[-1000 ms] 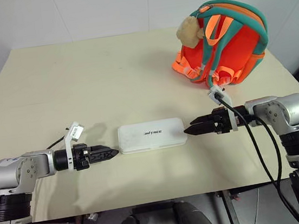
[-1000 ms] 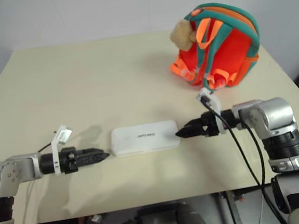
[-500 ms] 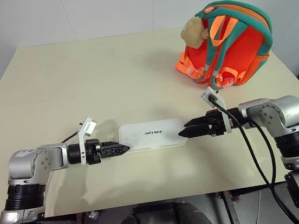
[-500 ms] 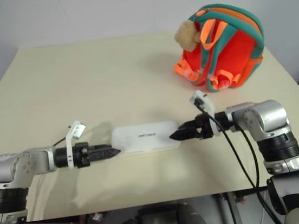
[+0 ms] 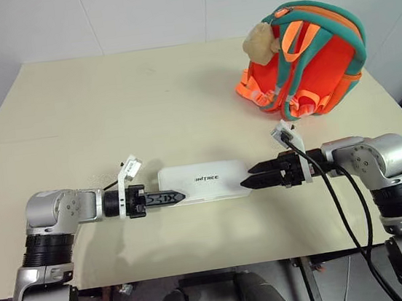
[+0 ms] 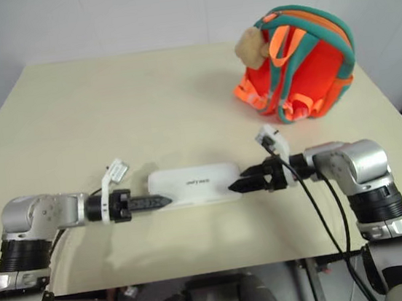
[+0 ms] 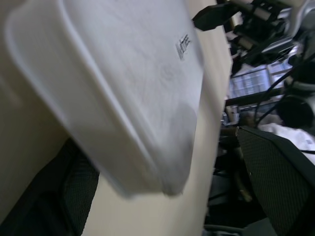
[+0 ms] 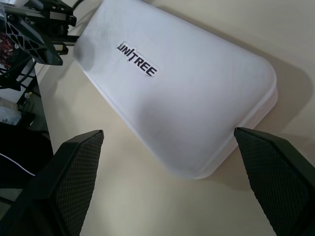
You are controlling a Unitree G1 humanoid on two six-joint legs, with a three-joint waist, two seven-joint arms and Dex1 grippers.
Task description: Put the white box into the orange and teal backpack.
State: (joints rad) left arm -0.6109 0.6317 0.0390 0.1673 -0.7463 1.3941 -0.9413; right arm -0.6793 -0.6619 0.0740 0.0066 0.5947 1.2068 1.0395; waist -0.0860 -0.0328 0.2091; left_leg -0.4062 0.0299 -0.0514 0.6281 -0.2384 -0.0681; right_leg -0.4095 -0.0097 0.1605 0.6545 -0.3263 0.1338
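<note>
both the left gripper and right gripper sit spread open at the white box, looking stiff, light and slippery, best squeezed by its short ends.

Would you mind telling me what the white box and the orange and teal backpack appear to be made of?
The flat white rounded box looks like matte moulded plastic: smooth lid, soft rounded rim, printed dark lettering. The bright orange backpack with teal trim looks like soft padded fabric, probably a foam-like textile, with woven orange webbing straps. Its beige charm looks plush.
</note>
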